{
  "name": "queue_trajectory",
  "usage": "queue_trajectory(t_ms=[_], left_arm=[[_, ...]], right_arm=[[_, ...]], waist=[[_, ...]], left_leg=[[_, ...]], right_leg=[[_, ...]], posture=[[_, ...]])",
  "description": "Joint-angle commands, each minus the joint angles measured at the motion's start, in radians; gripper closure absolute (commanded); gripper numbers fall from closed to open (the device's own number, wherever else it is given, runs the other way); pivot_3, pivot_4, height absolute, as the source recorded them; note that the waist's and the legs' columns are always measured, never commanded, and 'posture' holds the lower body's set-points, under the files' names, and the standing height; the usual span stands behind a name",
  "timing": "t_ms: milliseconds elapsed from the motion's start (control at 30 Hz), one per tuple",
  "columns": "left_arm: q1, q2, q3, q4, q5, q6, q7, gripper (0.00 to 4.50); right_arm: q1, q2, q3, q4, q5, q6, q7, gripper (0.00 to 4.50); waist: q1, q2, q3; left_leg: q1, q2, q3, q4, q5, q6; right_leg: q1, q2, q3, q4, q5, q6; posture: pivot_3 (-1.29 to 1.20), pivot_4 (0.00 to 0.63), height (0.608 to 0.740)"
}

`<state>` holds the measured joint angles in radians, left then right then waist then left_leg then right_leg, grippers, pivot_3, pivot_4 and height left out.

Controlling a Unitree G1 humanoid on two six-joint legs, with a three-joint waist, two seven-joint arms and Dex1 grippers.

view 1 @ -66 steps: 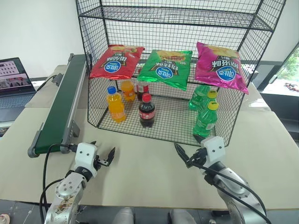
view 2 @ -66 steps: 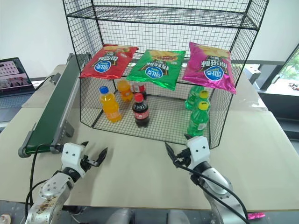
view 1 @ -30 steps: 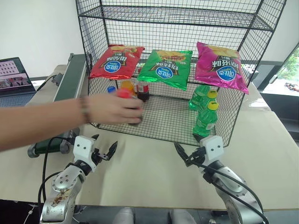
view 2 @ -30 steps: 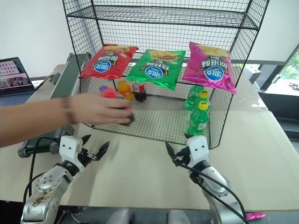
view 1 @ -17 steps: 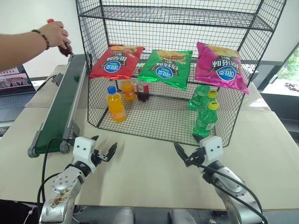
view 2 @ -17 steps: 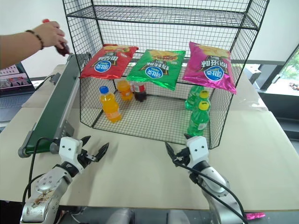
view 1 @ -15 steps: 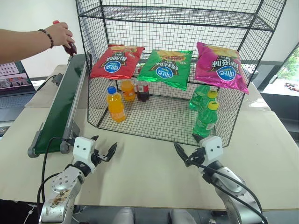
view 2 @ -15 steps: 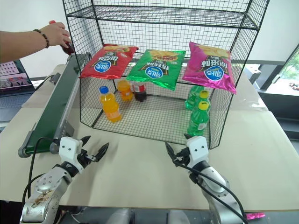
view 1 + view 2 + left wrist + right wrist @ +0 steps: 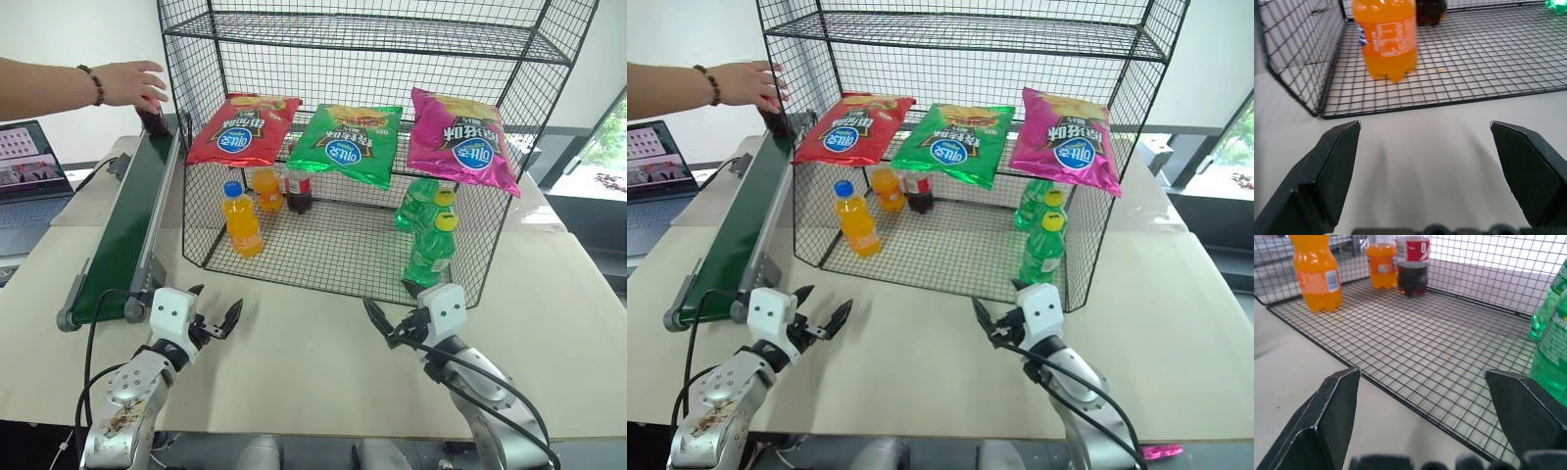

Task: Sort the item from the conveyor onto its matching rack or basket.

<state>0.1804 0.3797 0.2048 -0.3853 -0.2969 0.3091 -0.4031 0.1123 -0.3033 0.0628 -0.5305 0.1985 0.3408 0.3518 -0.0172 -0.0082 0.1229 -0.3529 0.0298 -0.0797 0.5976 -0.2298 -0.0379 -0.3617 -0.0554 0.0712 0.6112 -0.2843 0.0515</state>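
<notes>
Nearest, the left tool [image 9: 217, 321] and the right tool [image 9: 380, 324] hover over the beige bench [image 9: 313, 357] with fingers spread wide, gripping nothing. Beyond them, the black wire rack [image 9: 367, 147] holds orange and green bottles under three chip bags. Farthest left, a person's hand [image 9: 130, 82] sets the cola bottle [image 9: 154, 117] on the conveyor [image 9: 127, 230].

I have both arms low in the frame, forearms reaching forward. My left pincer [image 9: 217, 321] sits at lower left, fingers spread wide. My right pincer [image 9: 384, 326] sits at lower centre-right, angled toward the left, fingers equally wide apart. A person's hand [image 9: 130, 82] reaches in at upper left, bracelet on wrist.
</notes>
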Motion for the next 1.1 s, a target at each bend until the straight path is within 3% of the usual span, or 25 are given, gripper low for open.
queue_trajectory(t_ms=[33,200,433,733,1100], left_arm=[[0.019,0.002,0.088,-0.11,-0.078,0.019,0.013,0.0],[0.022,-0.013,0.237,-0.201,-0.183,0.051,0.08,0.0],[-0.026,-0.004,0.458,-0.173,-0.266,0.083,0.219,0.0],[-0.102,0.09,0.506,0.007,-0.249,0.079,0.222,0.0],[-0.129,0.138,0.512,0.08,-0.238,0.049,0.205,0.0]], right_arm=[[-0.056,-0.037,-0.04,-0.05,0.116,0.029,0.095,0.04],[-0.206,-0.098,-0.065,-0.029,0.276,0.14,0.203,0.04],[-0.558,-0.123,0.017,0.101,0.395,0.236,0.404,0.04],[-0.824,-0.077,0.079,0.248,0.443,0.242,0.569,0.04],[-0.875,-0.045,0.084,0.261,0.429,0.244,0.61,0.04]], waist=[[-0.001,0.0,0.0],[-0.001,-0.001,0.001],[-0.002,-0.001,0.001],[0.0,-0.001,0.001],[-0.001,-0.002,0.001]], left_leg=[[0.0,0.0,0.0,0.0,0.0,0.0],[0.0,0.0,0.0,0.0,0.0,0.0],[0.001,0.001,-0.001,0.0,0.0,0.0],[0.0,0.001,-0.001,0.0,0.0,0.0],[-0.001,0.001,-0.001,-0.003,0.0,0.0]], right_leg=[[0.0,0.0,0.0,0.0,0.0,0.0],[0.001,0.0,0.0,0.0,0.0,0.0],[0.001,0.001,-0.001,0.0,0.003,-0.005],[-0.002,0.001,-0.002,0.001,0.005,-0.009],[-0.005,0.001,-0.002,0.003,0.006,-0.011]], posture=[[0.0,0.15,0.738],[0.0,0.15,0.738],[0.0,0.15,0.738],[0.0,0.15,0.738],[0.0,0.15,0.738]])
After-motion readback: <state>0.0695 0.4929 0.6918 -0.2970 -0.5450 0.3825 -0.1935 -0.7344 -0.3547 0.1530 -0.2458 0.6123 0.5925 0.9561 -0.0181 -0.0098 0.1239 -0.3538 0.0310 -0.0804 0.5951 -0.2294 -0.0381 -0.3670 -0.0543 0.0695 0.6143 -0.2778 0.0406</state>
